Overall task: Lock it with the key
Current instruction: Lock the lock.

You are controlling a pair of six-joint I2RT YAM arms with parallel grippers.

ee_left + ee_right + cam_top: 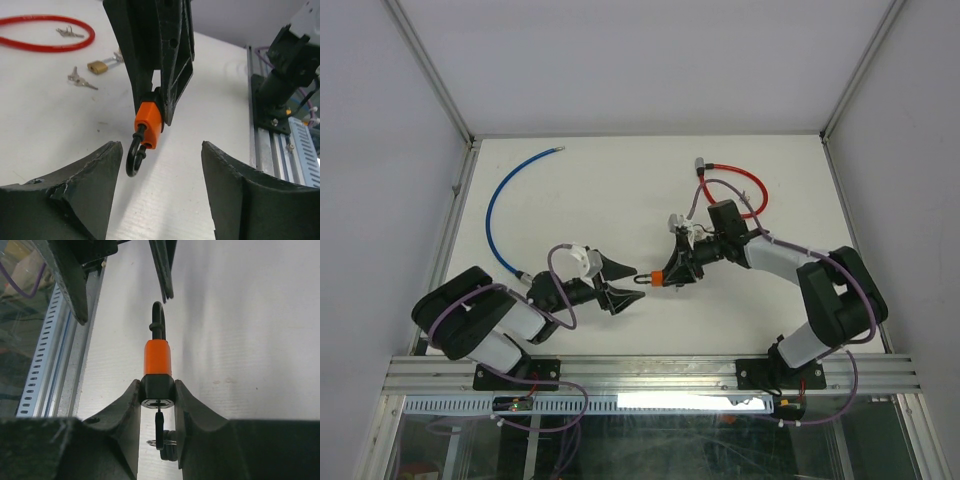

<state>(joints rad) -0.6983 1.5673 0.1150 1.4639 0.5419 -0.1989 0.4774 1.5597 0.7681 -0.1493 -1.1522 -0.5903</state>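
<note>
Right end effector (156,390) pinching orange padlock (157,357), key (158,427) in keyhole; left end effector (159,150) spread, facing shackle (134,159).

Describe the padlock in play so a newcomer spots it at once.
On the white table, look front-centre: the right gripper clamps the orange padlock. Its orange body and black shackle set it apart from the brass padlock lying by the red cable.

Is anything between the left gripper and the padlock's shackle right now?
Nothing visible. The right gripper clamps the padlock, whose shackle points at the open left gripper. Only bare table shows in the gap. The key is at the padlock's far end.
</note>
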